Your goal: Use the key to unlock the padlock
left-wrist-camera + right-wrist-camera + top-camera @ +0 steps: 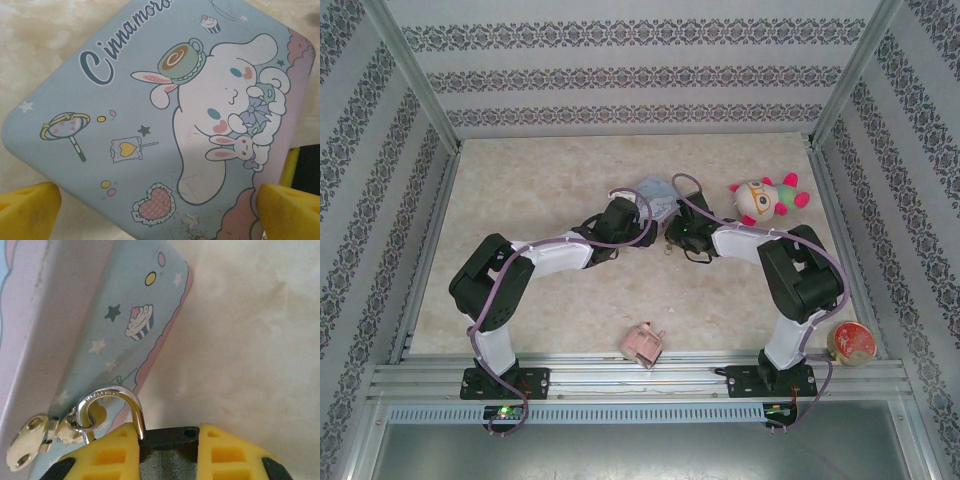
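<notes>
**Right gripper holds the padlock at the tin's clasp**

The right gripper (168, 452) pinches the padlock (162, 436). Its black body sits between the two yellow fingers (112, 457), which press against it from either side. The silver shackle (114, 392) curves up out of the body and passes through a metal ring on the clasp (30, 440) at the edge of the light-blue tin (115, 330). One leg of the shackle enters the body at the top. The other leg runs behind the left-hand finger, so it is not possible to tell whether the shackle is closed.

The left gripper (157, 212) hangs over the tin's cartoon lid, its yellow fingertips (27, 210) spread wide apart with nothing between them.

In the top view both arms reach in towards the tin at the middle of the beige table (550, 190). A plush toy (765, 198) lies to the tin's right. A pink block (643, 345) rests near the front edge, and a round red roll (851, 343) sits by the right arm's base.
</notes>
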Robot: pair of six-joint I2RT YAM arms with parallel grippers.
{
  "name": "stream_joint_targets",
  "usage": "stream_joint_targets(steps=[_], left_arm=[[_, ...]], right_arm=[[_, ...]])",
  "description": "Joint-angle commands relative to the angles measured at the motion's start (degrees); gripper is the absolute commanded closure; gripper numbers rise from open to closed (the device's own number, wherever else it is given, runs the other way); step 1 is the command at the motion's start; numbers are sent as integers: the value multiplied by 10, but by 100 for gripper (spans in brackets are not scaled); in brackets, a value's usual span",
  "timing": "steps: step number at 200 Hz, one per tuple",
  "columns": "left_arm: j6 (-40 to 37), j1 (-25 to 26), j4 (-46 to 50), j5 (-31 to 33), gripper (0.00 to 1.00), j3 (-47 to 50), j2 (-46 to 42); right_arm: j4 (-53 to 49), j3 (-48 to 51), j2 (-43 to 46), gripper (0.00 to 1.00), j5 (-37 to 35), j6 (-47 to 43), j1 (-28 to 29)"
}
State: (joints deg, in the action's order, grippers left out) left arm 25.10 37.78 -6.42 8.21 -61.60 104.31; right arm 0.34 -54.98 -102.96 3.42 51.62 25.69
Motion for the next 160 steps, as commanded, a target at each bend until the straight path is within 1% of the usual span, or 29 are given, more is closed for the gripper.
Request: stream_joint_targets(steps=[1,43,82,101,134,143,160], left_arm=[[3,6,26,1,1,17,-10],[7,6,27,1,1,20,-10],[13,6,29,0,1,24,-10],[16,3,29,0,7,25,-12],[26,-12,22,-3,23,27,-17],[28,-18,17,-11,25,26,-21],[34,-31,6,-25,27,25,-23]], right_arm=[[59,2,-13,100,3,28,-13],[92,1,-32,100,7,48,-19],[93,4,-27,100,1,46,-23],[91,15,-11,100,-5,41,-27],[63,36,29,100,-12,18,-30],[54,43,43,100,-14,10,-29],[23,54,69,100,-14,-12,-29]])
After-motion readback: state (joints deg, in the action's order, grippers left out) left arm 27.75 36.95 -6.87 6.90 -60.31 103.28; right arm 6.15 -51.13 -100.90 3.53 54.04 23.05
